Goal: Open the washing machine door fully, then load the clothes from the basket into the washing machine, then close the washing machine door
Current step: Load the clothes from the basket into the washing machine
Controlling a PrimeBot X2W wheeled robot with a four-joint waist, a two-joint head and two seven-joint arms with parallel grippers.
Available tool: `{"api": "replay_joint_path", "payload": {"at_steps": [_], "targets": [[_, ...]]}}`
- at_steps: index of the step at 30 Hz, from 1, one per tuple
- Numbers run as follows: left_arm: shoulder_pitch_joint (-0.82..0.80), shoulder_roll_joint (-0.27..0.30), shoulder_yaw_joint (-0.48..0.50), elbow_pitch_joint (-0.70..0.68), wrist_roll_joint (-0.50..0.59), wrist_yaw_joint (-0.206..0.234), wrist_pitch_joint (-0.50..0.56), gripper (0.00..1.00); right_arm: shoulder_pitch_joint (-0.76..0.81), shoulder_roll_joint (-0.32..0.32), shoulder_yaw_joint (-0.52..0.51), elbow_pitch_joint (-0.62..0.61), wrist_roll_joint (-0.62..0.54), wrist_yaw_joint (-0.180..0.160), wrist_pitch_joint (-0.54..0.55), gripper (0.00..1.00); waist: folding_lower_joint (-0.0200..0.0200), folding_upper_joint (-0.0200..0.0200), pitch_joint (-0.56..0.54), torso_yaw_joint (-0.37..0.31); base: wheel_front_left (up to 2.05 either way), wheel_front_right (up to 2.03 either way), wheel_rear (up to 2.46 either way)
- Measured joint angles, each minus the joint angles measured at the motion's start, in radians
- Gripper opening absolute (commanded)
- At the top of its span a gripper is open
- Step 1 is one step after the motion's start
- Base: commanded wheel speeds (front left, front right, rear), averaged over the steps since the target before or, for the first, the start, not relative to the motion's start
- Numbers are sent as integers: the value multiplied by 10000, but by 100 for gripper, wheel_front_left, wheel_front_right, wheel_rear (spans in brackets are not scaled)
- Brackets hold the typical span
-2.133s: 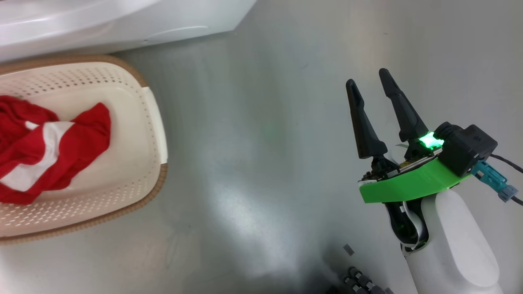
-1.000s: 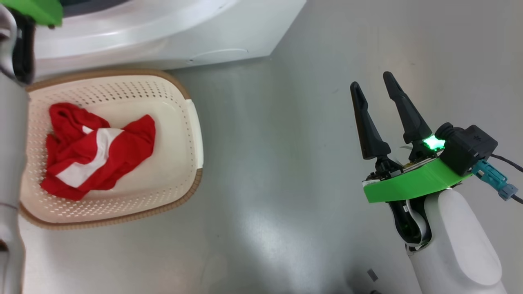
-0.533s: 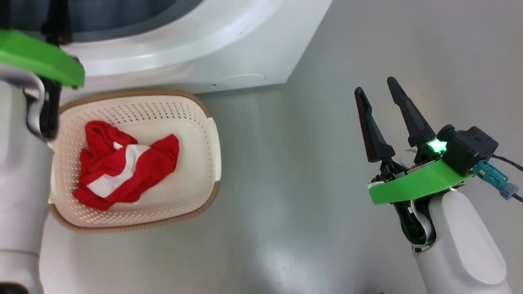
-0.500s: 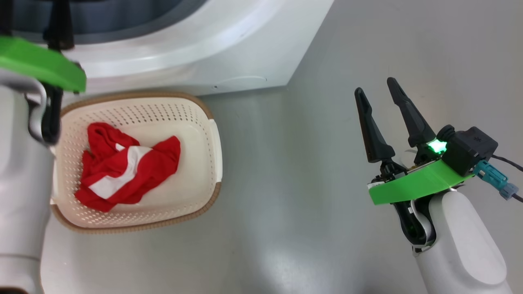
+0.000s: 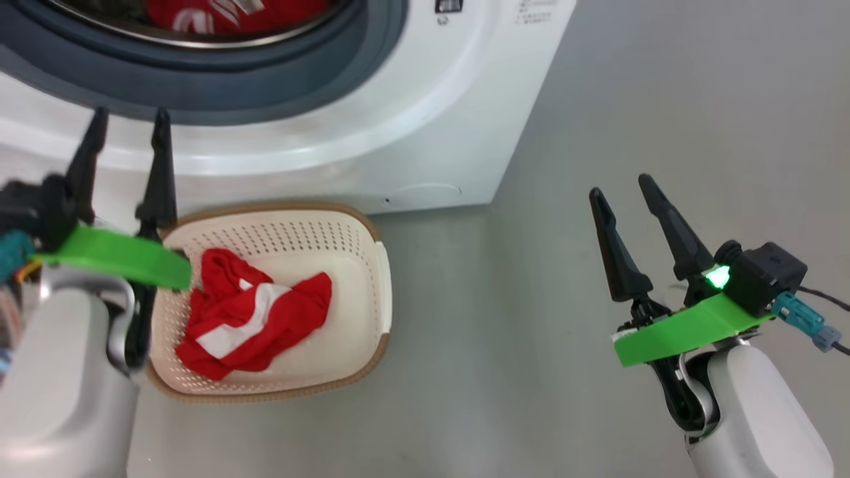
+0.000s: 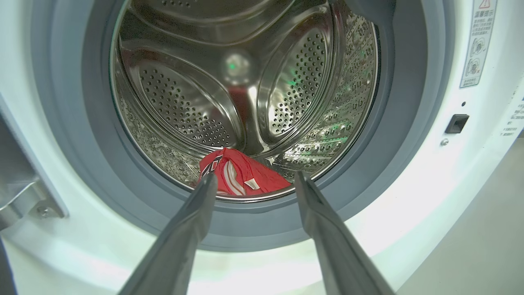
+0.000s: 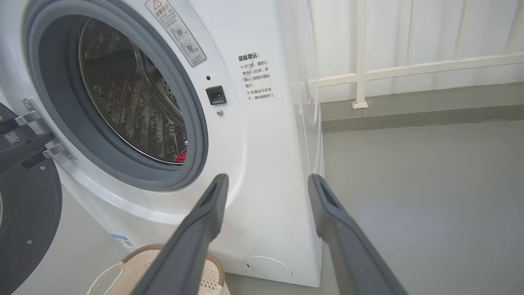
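Plainly, our left end effector and right end effector gape empty; the basket sits just before the washing machine, so the clothes travel little.

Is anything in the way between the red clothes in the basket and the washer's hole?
Nothing visible. The washing machine door is swung aside, the drum mouth is open, and the clothes lie uncovered in the basket.

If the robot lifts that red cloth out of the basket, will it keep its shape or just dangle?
Probably dangle: the red cloth lies crumpled in soft folds, so it looks floppy. Likely light too, a thin heap in the basket.
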Motion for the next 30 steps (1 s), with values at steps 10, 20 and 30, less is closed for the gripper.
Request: {"api": "replay_joint_path", "payload": {"at_steps": [10,20,30], "targets": [[2523,12,351,-1776,328,295,2,100,523,-178,29,134,100,0,0,100,0,0,-1058,363,0,0,0],[4426,-2,953,-3041,295,516,2,100,916,-257,-13,69,497,0,0,100,-1,0,-1815,697,0,0,0],[5975,-245,1333,-3820,334,600,2,100,1383,-391,-50,155,495,0,0,100,0,0,-2358,896,0,0,0]]}}
